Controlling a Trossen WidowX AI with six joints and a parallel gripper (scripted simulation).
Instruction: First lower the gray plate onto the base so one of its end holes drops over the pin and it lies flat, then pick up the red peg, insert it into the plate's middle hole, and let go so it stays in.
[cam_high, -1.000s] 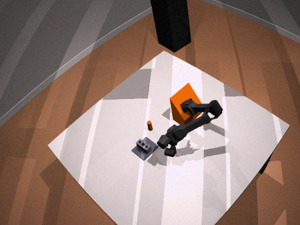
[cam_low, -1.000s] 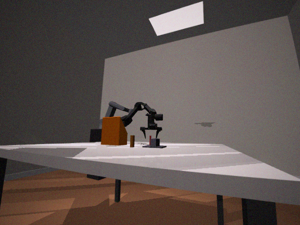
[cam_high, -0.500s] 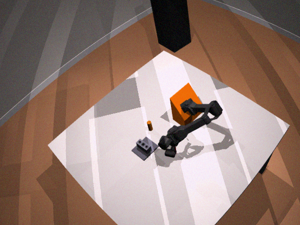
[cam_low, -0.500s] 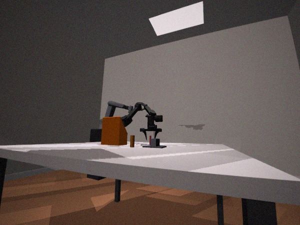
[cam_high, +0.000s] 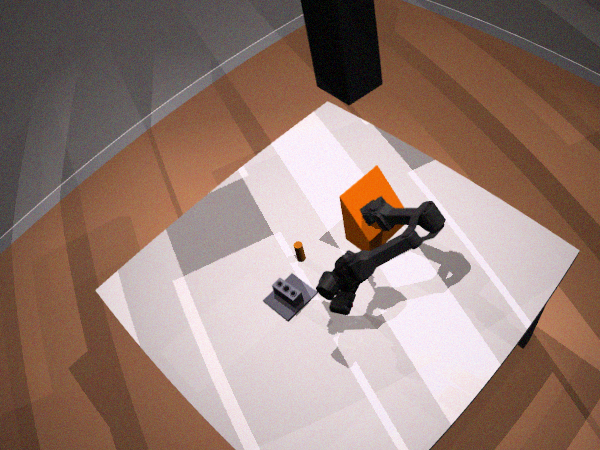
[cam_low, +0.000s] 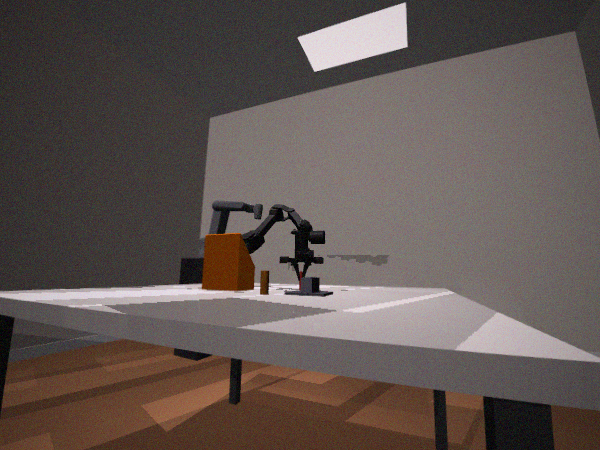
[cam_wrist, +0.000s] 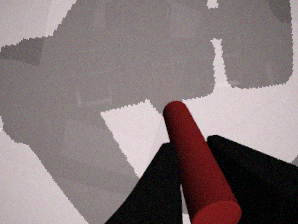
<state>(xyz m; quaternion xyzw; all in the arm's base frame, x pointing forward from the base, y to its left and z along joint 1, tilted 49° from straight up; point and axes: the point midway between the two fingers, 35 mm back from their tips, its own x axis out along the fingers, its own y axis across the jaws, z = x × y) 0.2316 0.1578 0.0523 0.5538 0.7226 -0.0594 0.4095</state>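
Observation:
The gray plate (cam_high: 287, 296) (cam_low: 312, 284), a thick bar with three holes in a row, lies flat on the square dark base (cam_high: 287, 313) (cam_low: 324, 293). The base's pin does not show. The red peg (cam_low: 300, 285) (cam_wrist: 197, 165) stands upright on the table beside the base. My gripper (cam_low: 302, 279) (cam_wrist: 190, 149) points down with its two black fingers shut on the peg, one on each side. In the top view the arm's hand hides the peg and the fingertips.
An orange-brown cylinder (cam_high: 300, 252) (cam_low: 264, 283) stands upright near the base. A big orange block (cam_high: 372, 190) (cam_low: 222, 262) with a sloped face stands beside the arm. Arm shadows cross the white table (cam_high: 240, 360).

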